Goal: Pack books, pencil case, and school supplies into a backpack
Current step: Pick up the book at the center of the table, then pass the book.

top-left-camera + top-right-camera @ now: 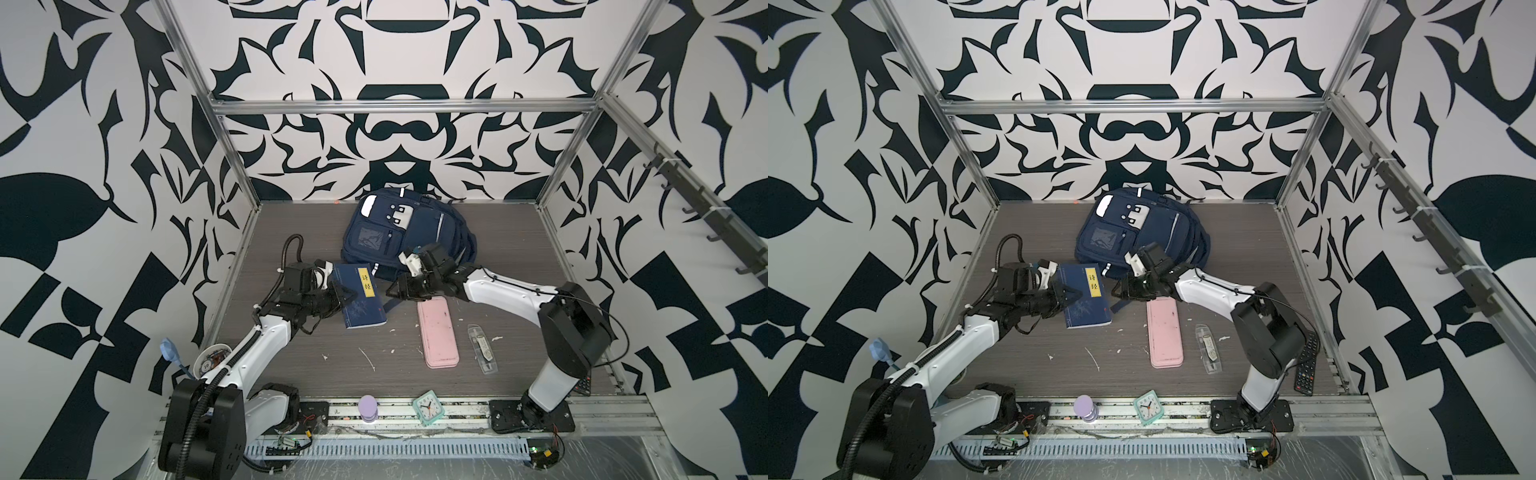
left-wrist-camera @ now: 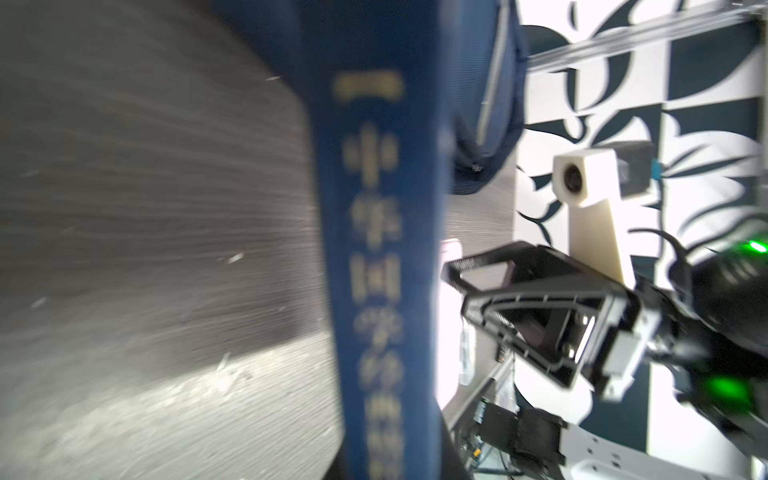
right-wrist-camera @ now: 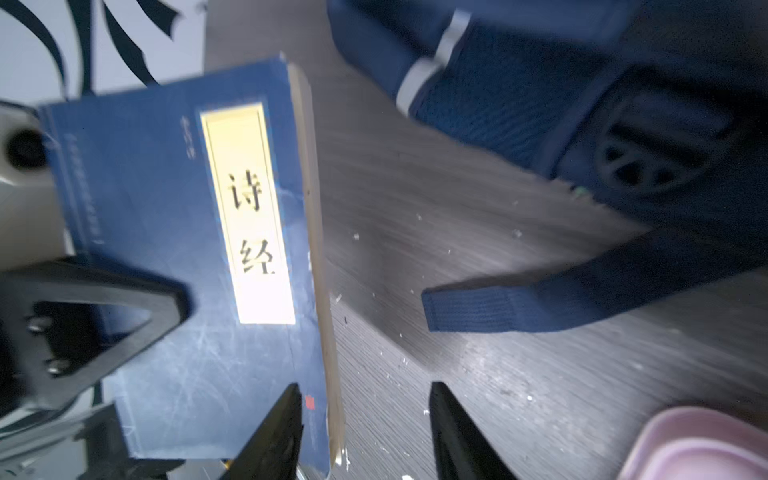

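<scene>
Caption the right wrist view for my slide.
Left hand grips the blue book; right hand open at its page edge, backpack behind.

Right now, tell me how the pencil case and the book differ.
The pencil case is pale pink; the book is dark blue with a yellow title label. The pencil case is a narrow oblong with rounded corners; the book is wider, square-cornered. The pencil case lies free on the table; the book is clamped in the left gripper. Both are outside the backpack.
</scene>
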Available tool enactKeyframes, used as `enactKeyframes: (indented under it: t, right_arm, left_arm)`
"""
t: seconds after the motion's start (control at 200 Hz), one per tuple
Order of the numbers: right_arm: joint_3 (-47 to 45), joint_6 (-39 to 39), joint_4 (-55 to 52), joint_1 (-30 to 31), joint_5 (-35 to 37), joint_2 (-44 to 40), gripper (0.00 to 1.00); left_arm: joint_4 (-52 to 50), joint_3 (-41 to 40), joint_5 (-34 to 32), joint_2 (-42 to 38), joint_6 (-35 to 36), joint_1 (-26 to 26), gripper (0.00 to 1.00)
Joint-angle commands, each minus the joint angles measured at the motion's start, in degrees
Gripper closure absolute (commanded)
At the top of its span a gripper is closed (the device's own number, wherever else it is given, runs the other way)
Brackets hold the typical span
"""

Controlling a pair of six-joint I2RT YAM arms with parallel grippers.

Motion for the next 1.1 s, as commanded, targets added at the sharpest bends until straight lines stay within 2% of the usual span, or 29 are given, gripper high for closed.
enactKeyframes:
  t: [0.0,0.095,0.215,0.395,0.505,0.625,1.095]
  right_arm:
    - [-4.25,6.85,12.04,-3.17,-5.88,-3.59,0.36]
    - [-6.60,10.24,19.00,-4.48,-8.94,-4.58,0.31]
    - [-6.42,10.96,20.93,-4.55,-10.21,-4.04,0.29]
    - [-7.80,15.37,28.82,-4.49,-13.19,-1.13,0.29]
    - [-9.37,21.62,39.20,-4.54,-16.00,1.20,0.30]
    - [-10.05,24.52,43.11,-4.55,-16.82,2.34,0.36]
    - [-11.44,24.67,43.15,-4.54,-18.68,-1.91,0.53]
  left_arm:
    - [8.65,1.67,9.62,1.86,-1.98,0.16,0.88]
    - [14.93,1.26,13.37,3.68,-5.11,0.09,0.87]
    - [21.40,1.09,16.80,5.75,-8.75,-0.13,0.87]
    - [25.62,3.85,22.17,10.28,-10.79,-3.40,0.85]
    - [26.31,4.45,22.14,11.30,-11.18,-4.85,0.84]
    - [27.28,4.18,21.25,11.81,-11.84,-4.93,0.84]
    - [21.73,5.10,14.58,13.50,-9.41,-4.80,0.84]
